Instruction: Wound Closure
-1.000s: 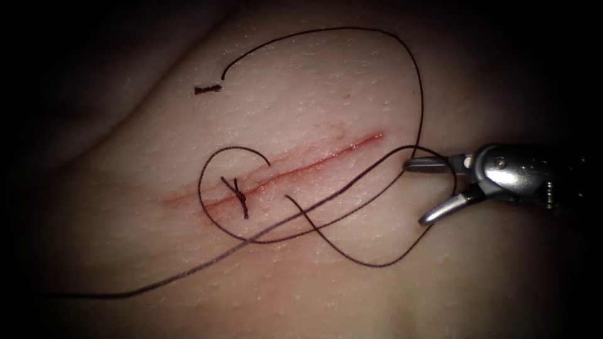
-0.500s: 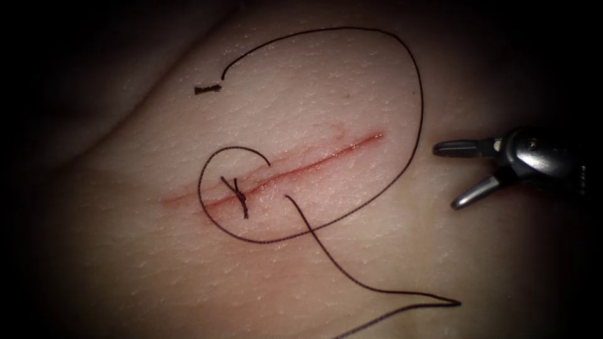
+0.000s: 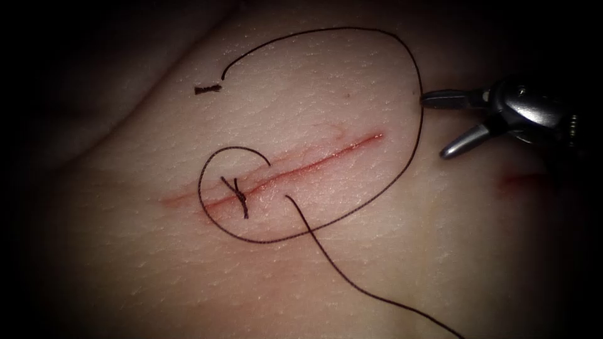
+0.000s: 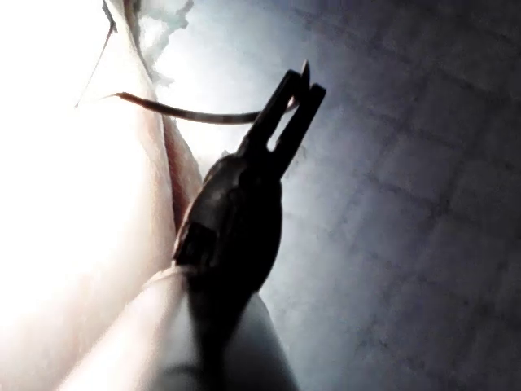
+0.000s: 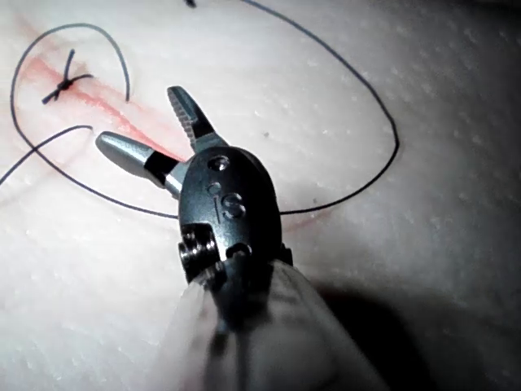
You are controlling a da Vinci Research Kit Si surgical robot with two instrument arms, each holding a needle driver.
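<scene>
The tissue bears a slanting red cut with one tied knot near its left end. Dark thread loops widely round the cut and runs off at the lower right. My right tool hovers to the right of the cut's right end, jaws open and holding nothing; it is close to the thread loop. In the right wrist view the same tool spreads its jaws above the cut. My left tool is shut on the curved needle near one end, beside the tissue, not in it.
A short cut end of thread lies on the tissue at the upper left of the cut. A faint red mark shows on the tissue below the right tool.
The long strand that ran off to the lower left has swept across and now leaves at the lower right. The right tool, open throughout, drew back from the thread and rose to the upper right.
</scene>
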